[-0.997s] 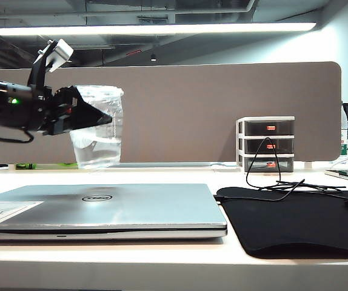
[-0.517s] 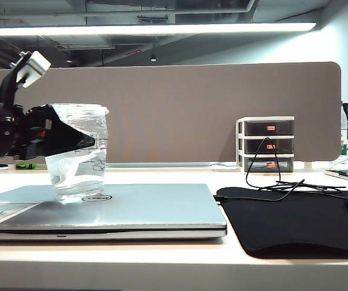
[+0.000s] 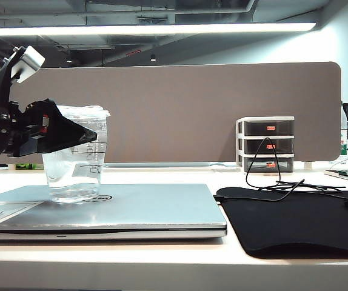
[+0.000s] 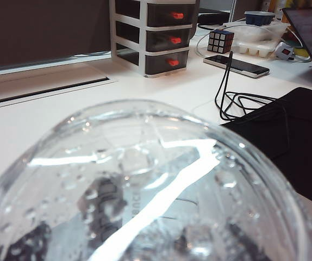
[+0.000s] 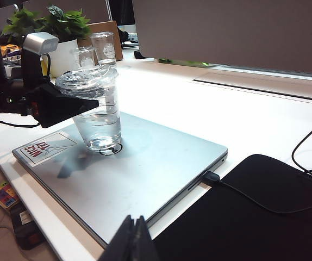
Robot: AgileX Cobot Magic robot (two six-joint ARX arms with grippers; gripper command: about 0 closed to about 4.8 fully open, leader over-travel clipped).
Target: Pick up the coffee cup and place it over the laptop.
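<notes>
The coffee cup (image 3: 74, 154) stands upright on the lid of the closed laptop (image 3: 150, 209), its base over the round logo. It sits between the fingers of the left gripper (image 3: 83, 138), which reach around its upper part, just under the flat lid. The fingers (image 5: 63, 106) have opened wide and seem a little apart from the cup wall, but the view is poor and I cannot tell if they touch it. The right gripper (image 5: 130, 242) is up above the table, far to the right of the laptop, well apart from the cup; its fingertips are together and hold nothing.
</notes>
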